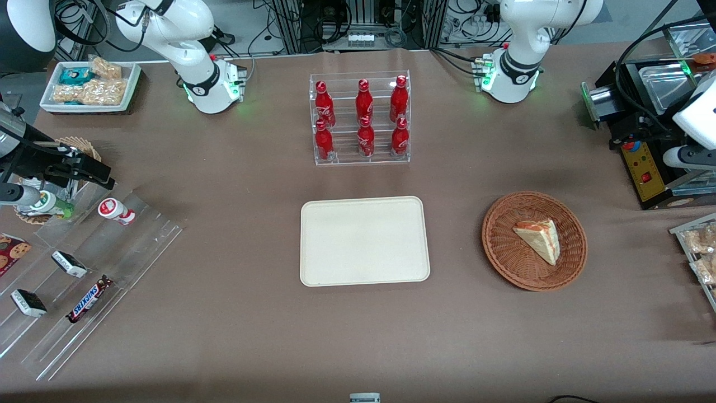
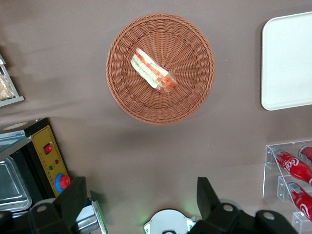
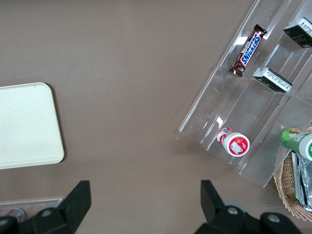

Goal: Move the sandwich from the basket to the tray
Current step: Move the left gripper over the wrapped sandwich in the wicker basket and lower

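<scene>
The sandwich [image 1: 538, 239] was seen lying inside the reddish-brown woven basket [image 1: 503, 246], resting flat on the weave with its pale bread face up in the front view. In the left wrist view the wedge [image 2: 153, 71] was shown with its cut edge turned upward, red-orange and green filling being exposed along it, and it was placed close to the middle of the basket [image 2: 190, 92].

The gripper [image 2: 141, 202] was held high above the brown tabletop [image 1: 251, 324], well apart from the sandwich and not touching it or the basket. Its two dark fingers [image 2: 73, 197] were spread wide, and nothing was gripped between them. Bare table cloth was seen between the fingertips and the basket rim, so the claw was set off to one side of the basket and not directly over the wedge. In the front view the working arm's hand could only be made out partly at the edge of the frame, near the black appliance [image 1: 643, 134] at the working arm's end of the table.

The cream tray [image 1: 364, 241] was laid flat beside the basket, toward the parked arm's end, with a strip of cloth between the two. A clear rack of red bottles [image 1: 361, 118] was stood farther from the front camera than the tray.
</scene>
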Controlling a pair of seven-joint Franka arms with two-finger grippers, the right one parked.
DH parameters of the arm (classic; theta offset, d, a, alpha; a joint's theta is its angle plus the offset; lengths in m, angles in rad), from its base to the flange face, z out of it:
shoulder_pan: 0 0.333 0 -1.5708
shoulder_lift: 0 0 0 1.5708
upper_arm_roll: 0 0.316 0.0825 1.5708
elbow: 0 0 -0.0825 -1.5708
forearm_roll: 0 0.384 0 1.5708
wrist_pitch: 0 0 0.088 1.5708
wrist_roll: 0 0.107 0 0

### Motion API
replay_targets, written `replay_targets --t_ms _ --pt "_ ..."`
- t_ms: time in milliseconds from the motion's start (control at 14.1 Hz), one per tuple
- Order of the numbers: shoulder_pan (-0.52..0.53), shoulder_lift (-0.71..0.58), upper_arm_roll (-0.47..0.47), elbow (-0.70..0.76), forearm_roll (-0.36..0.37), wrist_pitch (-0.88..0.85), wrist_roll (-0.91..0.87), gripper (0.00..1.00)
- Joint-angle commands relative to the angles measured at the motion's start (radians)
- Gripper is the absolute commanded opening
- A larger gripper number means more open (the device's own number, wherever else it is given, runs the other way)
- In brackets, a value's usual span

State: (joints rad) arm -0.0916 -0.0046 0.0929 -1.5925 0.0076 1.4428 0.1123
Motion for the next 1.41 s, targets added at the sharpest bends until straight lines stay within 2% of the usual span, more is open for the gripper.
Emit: replay_targets --t_ms 0,283,566,919,1202,1343 --pt "0.012 -0.006 -0.013 -0.142 0.012 0.131 -0.016 1.00" --pt "0.010 -0.002 -0.015 -0.410 0.012 0.471 -0.072 1.00" --pt "0.010 0.009 -0.013 -0.612 0.014 0.787 -0.179 1.00" --pt "0.004 0.083 -0.016 -0.612 0.035 0.884 -0.564 1.00" --pt "-0.023 0.159 -0.016 -0.604 0.037 0.981 -1.015 1.00" --pt "-0.025 0.192 -0.018 -0.603 0.037 1.019 -1.117 1.00"
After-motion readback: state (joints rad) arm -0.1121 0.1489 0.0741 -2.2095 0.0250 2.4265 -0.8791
